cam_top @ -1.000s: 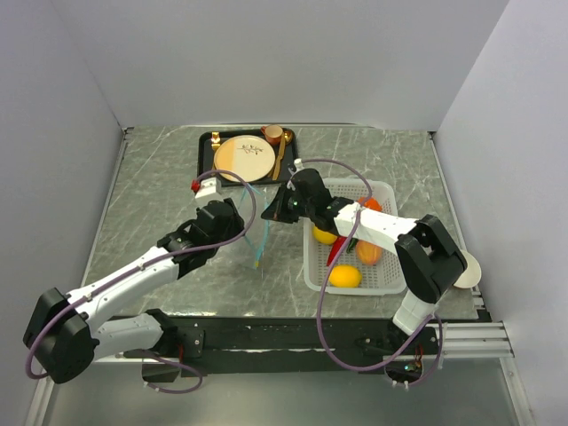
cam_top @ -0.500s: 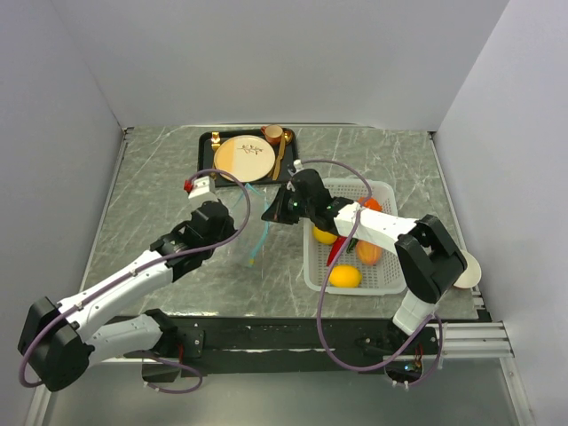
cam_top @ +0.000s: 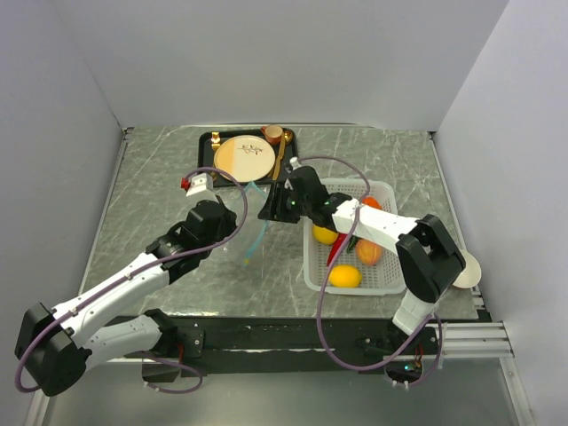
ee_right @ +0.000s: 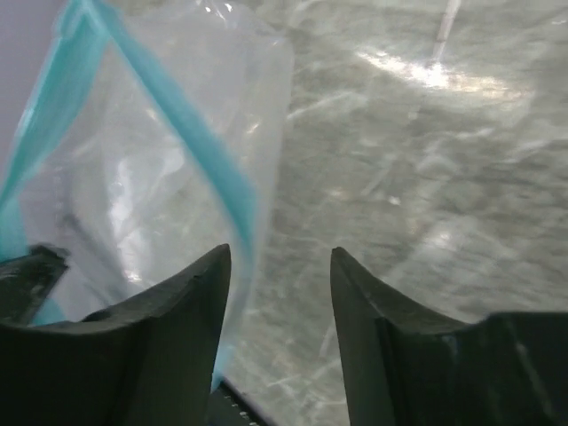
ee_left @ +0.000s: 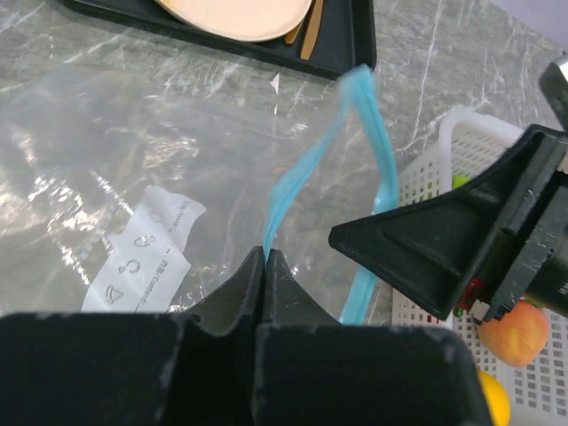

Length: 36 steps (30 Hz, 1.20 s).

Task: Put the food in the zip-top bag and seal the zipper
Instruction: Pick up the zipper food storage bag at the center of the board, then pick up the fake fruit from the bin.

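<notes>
The clear zip-top bag lies slack on the marble table, its white label facing up. Its light blue zipper is lifted and stands open in a loop. My left gripper is shut on the near lip of the zipper. My right gripper is open just beside the far lip and holds nothing. In the top view it hovers at the bag's mouth, opposite the left gripper. The food sits in the white basket: two lemons, a peach and a red chili.
A black tray at the back holds the cream-and-tan plate, a gold spoon and a small cup. A white disc lies at the table's right edge. The basket stands right of the bag.
The left gripper has shut on the zipper's near lip and lifted it slightly. The right gripper has opened and let go of the bag's edge.
</notes>
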Tool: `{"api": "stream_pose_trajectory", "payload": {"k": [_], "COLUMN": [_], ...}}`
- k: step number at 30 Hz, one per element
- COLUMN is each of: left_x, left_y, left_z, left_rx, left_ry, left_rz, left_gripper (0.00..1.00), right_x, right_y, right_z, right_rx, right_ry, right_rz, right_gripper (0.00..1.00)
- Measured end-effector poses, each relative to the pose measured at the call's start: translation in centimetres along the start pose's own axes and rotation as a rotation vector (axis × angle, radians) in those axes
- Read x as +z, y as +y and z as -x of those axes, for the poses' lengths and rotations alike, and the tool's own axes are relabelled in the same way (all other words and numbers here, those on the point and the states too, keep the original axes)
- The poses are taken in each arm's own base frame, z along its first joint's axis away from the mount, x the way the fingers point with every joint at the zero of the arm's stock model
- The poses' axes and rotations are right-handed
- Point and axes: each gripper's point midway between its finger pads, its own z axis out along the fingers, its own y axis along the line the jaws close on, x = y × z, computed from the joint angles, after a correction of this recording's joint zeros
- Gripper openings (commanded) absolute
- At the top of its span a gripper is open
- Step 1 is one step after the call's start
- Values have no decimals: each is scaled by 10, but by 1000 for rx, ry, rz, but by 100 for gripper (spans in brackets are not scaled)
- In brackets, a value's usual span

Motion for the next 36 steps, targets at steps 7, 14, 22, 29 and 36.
{"api": "stream_pose_trajectory", "payload": {"k": [7,14,22,29,36], "left_x": [0,0,5,24,35], "left_y": [-3,-3,0,12,11], "left_z": [1,1,-5,-40,-67], "left_rx": [-5,-5,-30,-16,16], "left_ry": [-3,0,9,83,144], "left_rz": [-11,-15,13,103,133], "left_gripper": [1,1,1,1,1], "right_x": [-45,-118,-152,-164,-186], "right_y": [-9,-55,-148,-186,-206], "right_z": [31,62,35,8,-5], "right_rx": [-57,-1,119,156,211], "right_ry": [-143,-359,-363,-331,-347], "right_rz": [-124,-243,-510,-688,-825], "right_gripper": [76,74,73,72,78]}}
